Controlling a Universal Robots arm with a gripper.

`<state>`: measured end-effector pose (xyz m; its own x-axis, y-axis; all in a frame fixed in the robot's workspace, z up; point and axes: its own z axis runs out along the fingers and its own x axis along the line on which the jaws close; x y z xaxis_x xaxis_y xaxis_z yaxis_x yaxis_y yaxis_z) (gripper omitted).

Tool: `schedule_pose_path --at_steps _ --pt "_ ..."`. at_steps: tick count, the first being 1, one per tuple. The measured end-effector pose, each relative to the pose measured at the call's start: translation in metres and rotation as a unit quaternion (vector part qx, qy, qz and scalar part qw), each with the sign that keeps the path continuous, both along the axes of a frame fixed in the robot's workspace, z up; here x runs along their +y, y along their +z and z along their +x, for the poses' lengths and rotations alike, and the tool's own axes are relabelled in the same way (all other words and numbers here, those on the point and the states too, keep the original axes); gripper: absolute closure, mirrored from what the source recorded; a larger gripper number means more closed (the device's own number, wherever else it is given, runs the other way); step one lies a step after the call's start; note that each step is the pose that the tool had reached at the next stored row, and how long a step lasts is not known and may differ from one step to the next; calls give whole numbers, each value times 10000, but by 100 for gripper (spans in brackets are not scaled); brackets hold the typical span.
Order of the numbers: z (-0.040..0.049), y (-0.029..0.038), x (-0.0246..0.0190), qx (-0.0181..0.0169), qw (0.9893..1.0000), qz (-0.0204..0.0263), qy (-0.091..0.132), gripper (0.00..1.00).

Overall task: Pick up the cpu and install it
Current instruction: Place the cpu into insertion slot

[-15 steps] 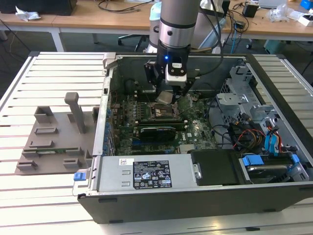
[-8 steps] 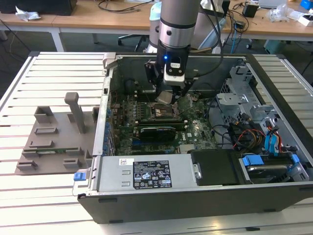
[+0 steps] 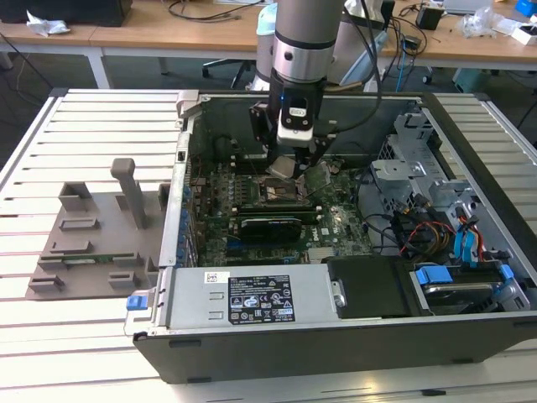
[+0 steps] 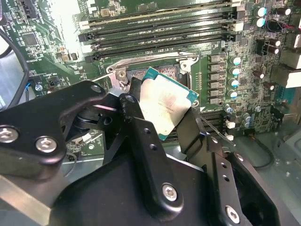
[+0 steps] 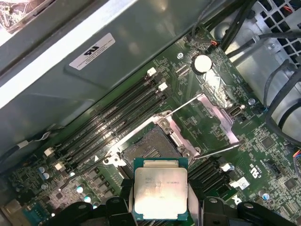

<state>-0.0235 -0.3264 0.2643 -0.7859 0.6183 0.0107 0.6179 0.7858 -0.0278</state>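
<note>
The black two-fingered hand (image 4: 162,115) is closed to the width of the cpu (image 4: 165,104), a small flat square chip with a silvery-white metal lid and a thin rim. One finger (image 4: 133,101) presses each of two opposite edges. In the first wrist view the chip (image 5: 161,194) sits lid-up between the fingers (image 5: 124,200). In the exterior view the chip (image 3: 281,165) hangs tilted in the hand (image 3: 294,161), not seated.

Directly beneath the hand lies the dark square metal-framed socket (image 5: 148,149); its contact field is uncovered. The socket's silver metal load frame (image 5: 217,123) is swung open just beyond it.

Past the socket, further from the hand, run the long black memory slots (image 5: 117,117), parallel to one another. All of these sit on the green circuit board (image 3: 252,228), which fills the floor of the open dark computer case (image 3: 319,344) around the hand.

Well apart from the hand, outside the case at the exterior view's left, the grey plastic slotted fixture plate (image 3: 84,239) rests on the white slatted tabletop (image 3: 101,117).
</note>
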Motion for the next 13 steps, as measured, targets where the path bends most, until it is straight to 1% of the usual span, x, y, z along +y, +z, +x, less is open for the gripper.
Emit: schedule_pose_path --at_steps 6,8,13 --pt "0 -2 0 0 9999 0 -169 45" --pt "0 -2 0 0 9997 0 -263 45" --pt "0 -3 0 0 9992 0 -392 45"
